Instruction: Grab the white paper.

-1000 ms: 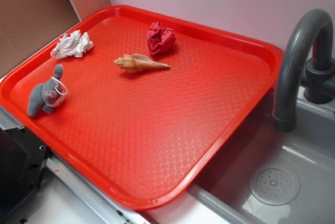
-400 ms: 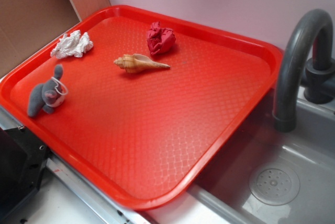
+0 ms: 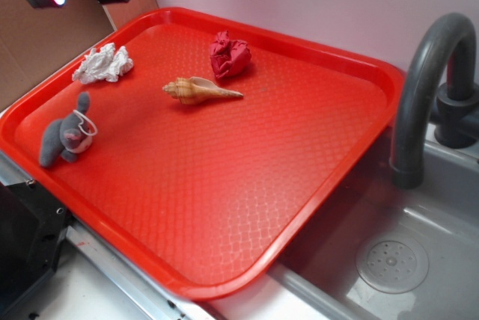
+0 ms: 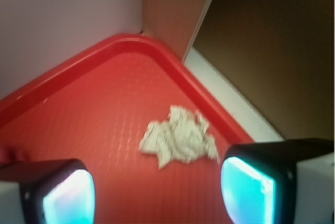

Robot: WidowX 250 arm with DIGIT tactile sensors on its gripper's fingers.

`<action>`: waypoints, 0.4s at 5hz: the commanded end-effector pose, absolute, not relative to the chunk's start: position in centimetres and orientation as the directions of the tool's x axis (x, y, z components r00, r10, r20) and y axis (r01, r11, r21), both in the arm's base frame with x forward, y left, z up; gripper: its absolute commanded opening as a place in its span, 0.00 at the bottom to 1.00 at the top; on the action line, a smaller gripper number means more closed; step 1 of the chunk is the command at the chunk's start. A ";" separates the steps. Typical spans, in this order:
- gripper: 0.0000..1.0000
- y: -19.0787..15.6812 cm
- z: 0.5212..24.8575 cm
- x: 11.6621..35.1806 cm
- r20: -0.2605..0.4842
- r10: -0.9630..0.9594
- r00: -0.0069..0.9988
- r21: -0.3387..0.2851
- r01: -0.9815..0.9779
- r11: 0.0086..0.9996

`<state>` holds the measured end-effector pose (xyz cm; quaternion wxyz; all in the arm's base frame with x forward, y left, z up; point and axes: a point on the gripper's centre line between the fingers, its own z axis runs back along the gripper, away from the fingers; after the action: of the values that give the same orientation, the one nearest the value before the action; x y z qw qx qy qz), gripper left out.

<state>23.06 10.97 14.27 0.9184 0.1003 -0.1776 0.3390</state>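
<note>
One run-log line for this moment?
gripper jaws open, empty | above white paper, not touching | paper on red tray near rim | phase: approach

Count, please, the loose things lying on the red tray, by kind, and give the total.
Crumpled paper wads: 2 (white paper, red paper wad)
Seashells: 1 (seashell)
Plush toys: 1 (grey bunny)
Total: 4 on the tray
</note>
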 end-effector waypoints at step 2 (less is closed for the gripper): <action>1.00 15.0 10.5 24.0 0.354 0.597 0.720 0.065 -0.656 0.752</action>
<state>24.09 13.38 8.81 0.9302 0.0859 -0.1342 0.3307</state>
